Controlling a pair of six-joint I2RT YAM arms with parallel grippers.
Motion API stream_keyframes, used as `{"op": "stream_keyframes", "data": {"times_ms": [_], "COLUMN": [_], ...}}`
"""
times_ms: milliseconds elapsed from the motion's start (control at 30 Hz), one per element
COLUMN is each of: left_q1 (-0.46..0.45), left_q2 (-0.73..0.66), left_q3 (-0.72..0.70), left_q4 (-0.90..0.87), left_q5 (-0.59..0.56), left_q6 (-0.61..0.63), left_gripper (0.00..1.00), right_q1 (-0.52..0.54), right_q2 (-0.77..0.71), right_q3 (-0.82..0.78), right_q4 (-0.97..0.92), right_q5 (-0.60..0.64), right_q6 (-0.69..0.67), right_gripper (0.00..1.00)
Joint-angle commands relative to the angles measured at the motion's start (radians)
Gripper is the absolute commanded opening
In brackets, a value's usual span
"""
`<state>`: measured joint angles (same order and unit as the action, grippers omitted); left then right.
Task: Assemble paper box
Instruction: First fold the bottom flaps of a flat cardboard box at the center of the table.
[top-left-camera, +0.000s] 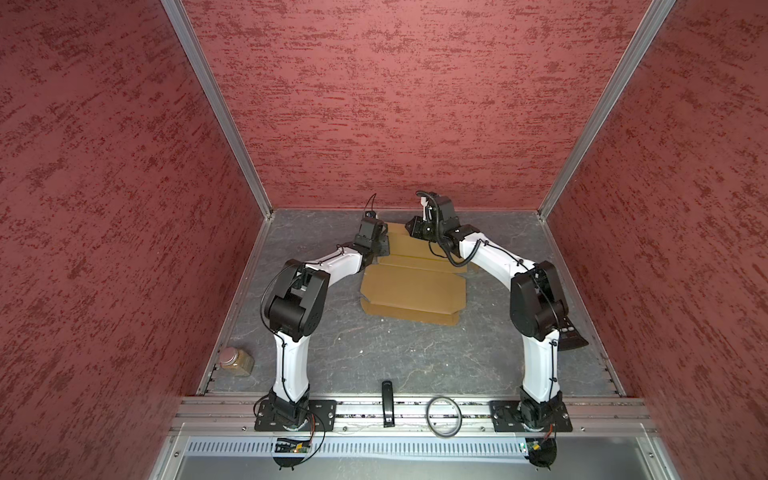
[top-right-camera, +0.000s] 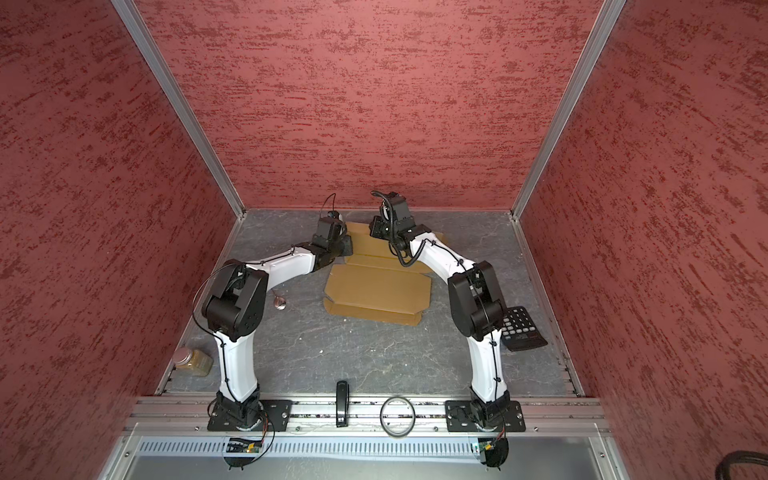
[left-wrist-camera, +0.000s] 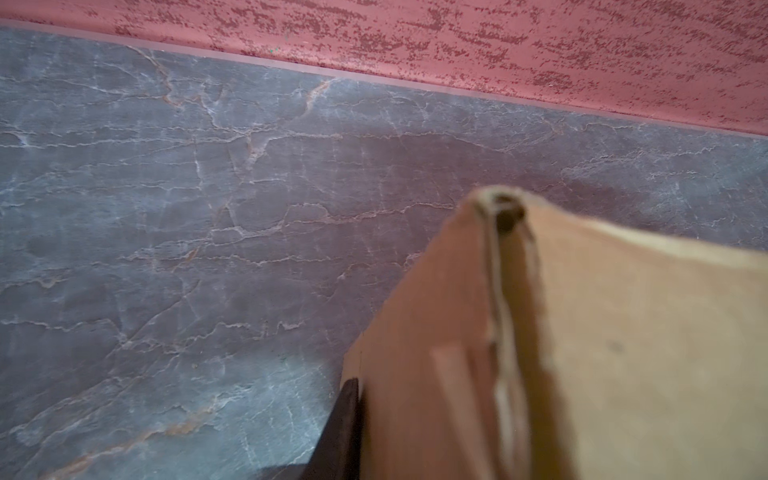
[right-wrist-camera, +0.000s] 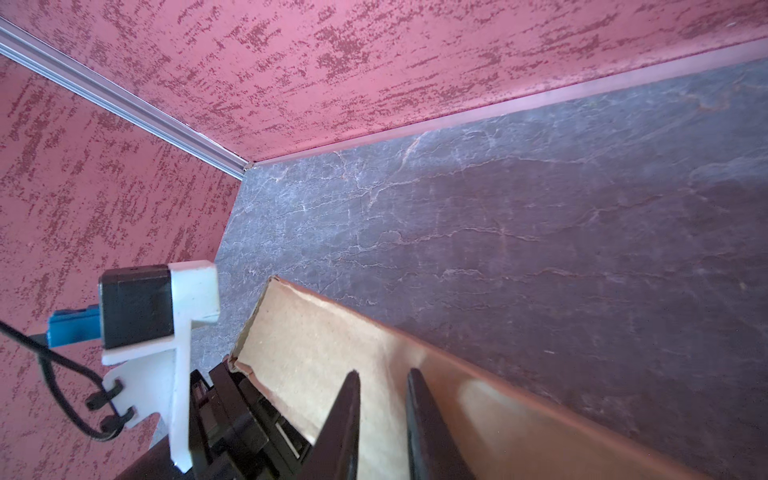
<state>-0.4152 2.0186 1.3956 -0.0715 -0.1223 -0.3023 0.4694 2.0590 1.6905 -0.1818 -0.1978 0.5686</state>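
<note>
Paper box (top-left-camera: 411, 291), just the one, sits at the far middle of the table, with its far end between the two arms.

Biggest first: three red walls (top-left-camera: 395, 104) with a rough blotchy texture box the place in, with metal strips running up the corners. One table (top-left-camera: 374, 357), dark grey, slate look with pale veins.

Two white-and-black arms, left (top-left-camera: 291, 307) and right (top-left-camera: 536, 303), both reach to the far end of the box.

The box is plain tan-brown cardboard. The near part lies flat as a creased sheet with notched tabs at the corners. The far end is folded up; the left wrist view shows a raised corner with doubled layers, pretty blurry.

Smaller stuff, one each:
- a black calculator (top-right-camera: 521, 328) by the right arm
- a clear jar (top-left-camera: 237, 361) with brownish contents, lying at the near left edge
- a dark ring (top-left-camera: 444, 416) and a black bar (top-left-camera: 387, 403) on the front rail
- a small spoon-like thing (top-right-camera: 279, 302) in a top view

Left pincer (top-left-camera: 381, 245): one finger (left-wrist-camera: 347, 411) sits right against the folded wall, the other is hidden behind cardboard, so I can't tell if it grips. Right pincer (right-wrist-camera: 383, 372): fingers a narrow gap apart, in front of the raised far panel.
</note>
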Motion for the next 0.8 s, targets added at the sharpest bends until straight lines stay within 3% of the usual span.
{"op": "stream_keyframes", "data": {"times_ms": [0,400,567,767], "left_q1": [0.0,-0.013,-0.02,-0.026], "left_q2": [0.03,0.023,0.015,-0.005], "left_q3": [0.038,0.024,0.01,-0.026], "left_q4": [-0.036,-0.016,-0.021,-0.019], "left_q5": [-0.008,-0.06,-0.089,-0.106], "left_q6": [-0.013,-0.017,-0.015,-0.012], "left_gripper": [0.19,0.0,0.0,0.0], "right_q1": [0.006,0.006,0.006,0.005], "right_q2": [0.024,0.023,0.02,-0.023], "right_q3": [-0.027,-0.035,-0.034,-0.041], "right_q4": [-0.009,0.001,0.007,0.0], "right_q5": [-0.008,-0.012,-0.017,-0.004], "right_q6": [0.013,0.02,0.024,0.013], "right_gripper": [0.22,0.22,0.23,0.31]}}
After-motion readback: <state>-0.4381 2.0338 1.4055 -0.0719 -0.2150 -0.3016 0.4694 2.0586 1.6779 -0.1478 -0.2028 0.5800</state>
